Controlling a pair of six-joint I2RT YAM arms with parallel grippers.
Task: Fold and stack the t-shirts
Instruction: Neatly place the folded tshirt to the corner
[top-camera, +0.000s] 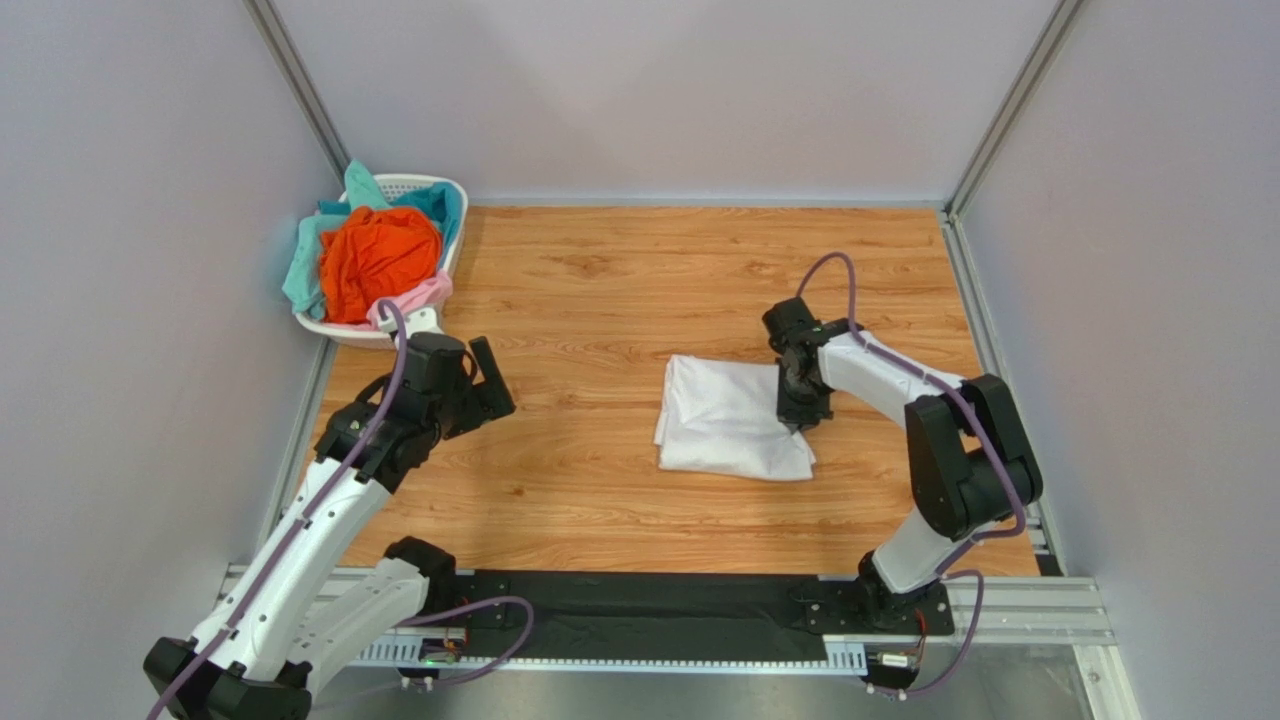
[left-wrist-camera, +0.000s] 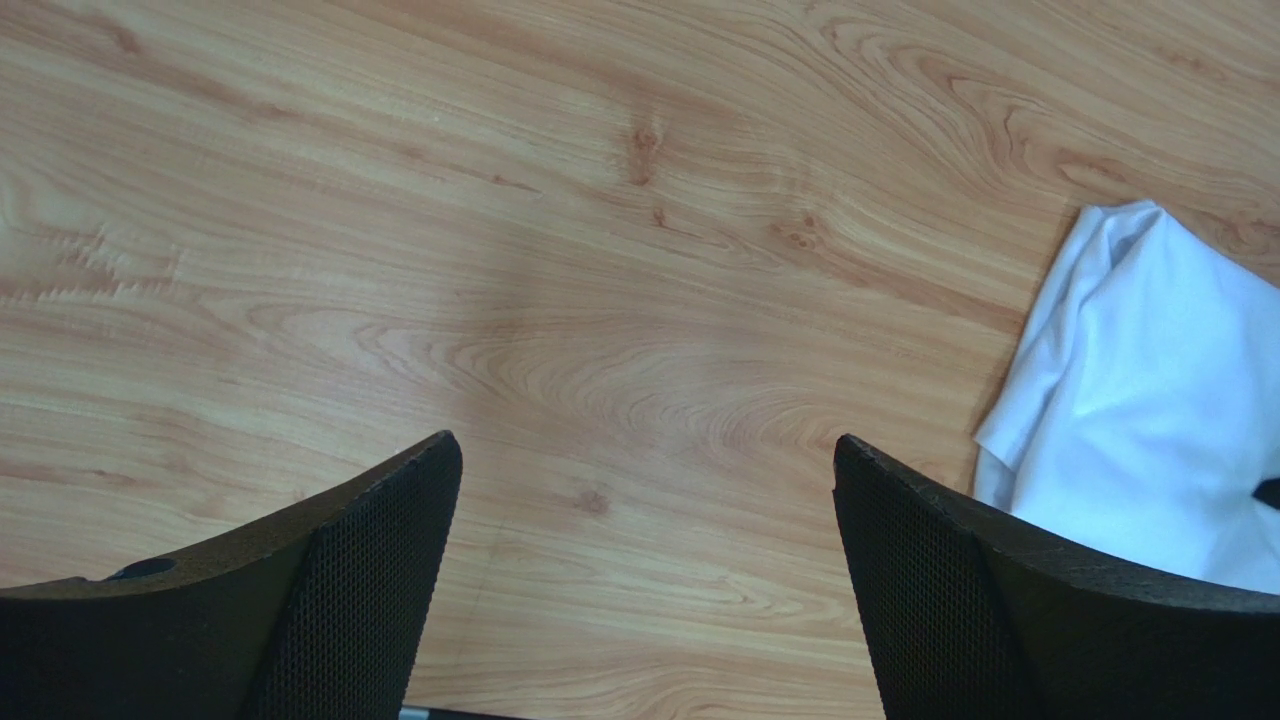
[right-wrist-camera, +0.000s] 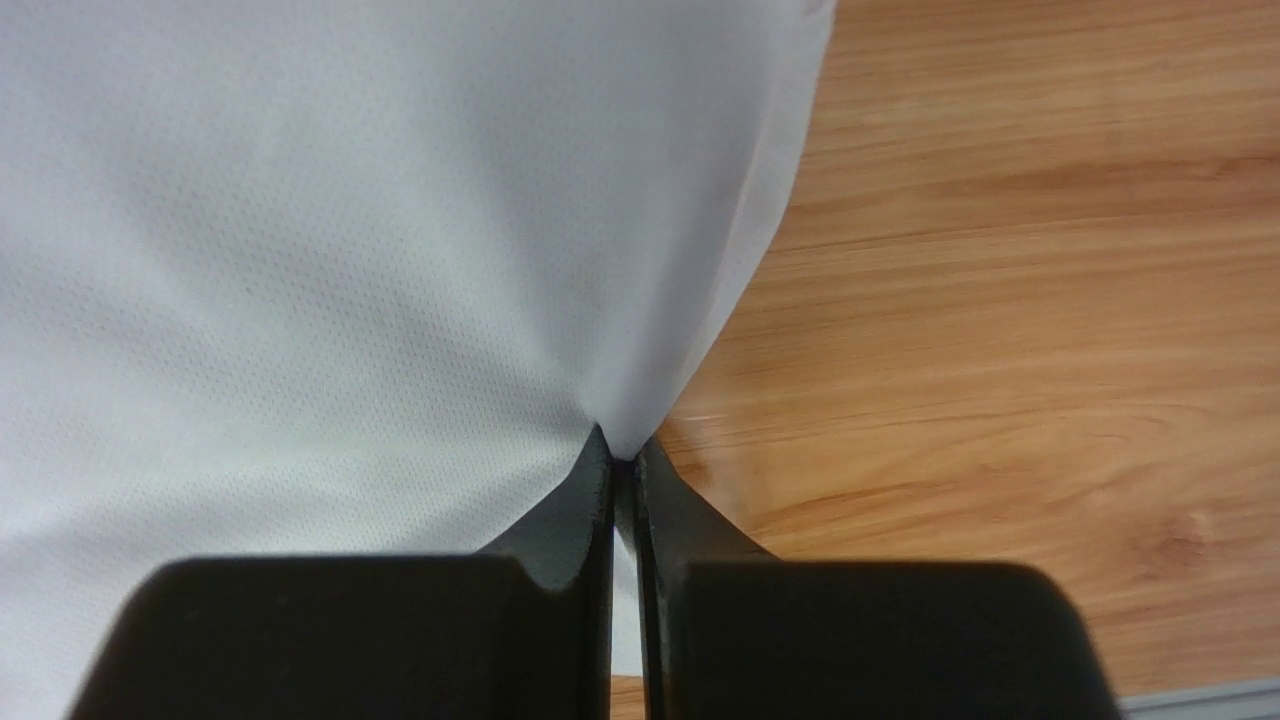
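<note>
A white t-shirt (top-camera: 727, 419) lies folded on the wooden table, right of centre. My right gripper (top-camera: 795, 411) sits at its right edge, shut on a pinch of the white cloth (right-wrist-camera: 376, 270), which pulls up into the jaws (right-wrist-camera: 622, 450). My left gripper (top-camera: 478, 384) is open and empty above bare wood at the left; its two fingers (left-wrist-camera: 346, 570) stand wide apart, and the white t-shirt's edge (left-wrist-camera: 1157, 405) shows at the right of the left wrist view. Orange (top-camera: 376, 258), teal (top-camera: 313, 248) and pale pink (top-camera: 425, 296) t-shirts lie heaped in the basket.
A white lattice plastic basket (top-camera: 448, 210) stands at the back left corner of the table, against the left wall. Grey walls close the table on three sides. A metal rail with the arm bases (top-camera: 661, 608) runs along the near edge.
</note>
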